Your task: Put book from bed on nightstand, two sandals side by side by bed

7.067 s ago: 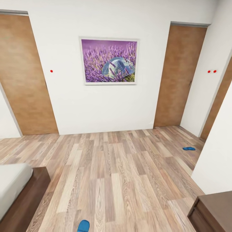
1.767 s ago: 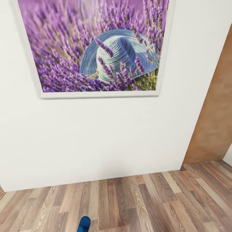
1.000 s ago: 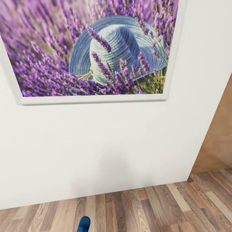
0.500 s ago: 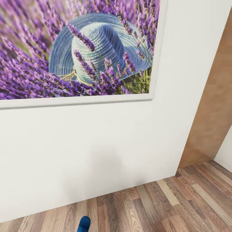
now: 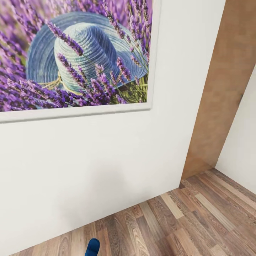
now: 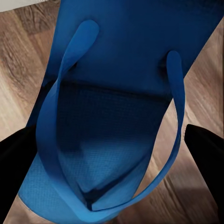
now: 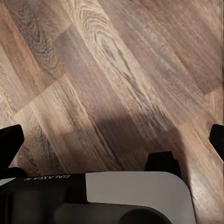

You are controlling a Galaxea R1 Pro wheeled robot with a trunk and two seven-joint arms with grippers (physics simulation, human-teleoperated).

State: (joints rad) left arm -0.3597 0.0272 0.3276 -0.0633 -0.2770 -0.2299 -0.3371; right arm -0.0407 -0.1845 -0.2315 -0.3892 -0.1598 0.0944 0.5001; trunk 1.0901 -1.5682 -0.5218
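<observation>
White wall with a framed lavender-and-hat picture [image 5: 76,57] fills my head view above striped brown plank floor [image 5: 199,213]. My left gripper [image 6: 112,154] has its dark fingers [image 6: 16,154] on either side of a bright blue flat flip-flop sandal [image 6: 126,84], apparently clamped on it. My right gripper [image 7: 112,140] hangs spread and empty over bare planks. So one sandal is in hand; its placing, its mate and the book are left.

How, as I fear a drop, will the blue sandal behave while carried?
Probably light: the thin, flat sandal sits in the left pincer without visible sag. Its looped straps look bendy, so it may flex or swing.
</observation>
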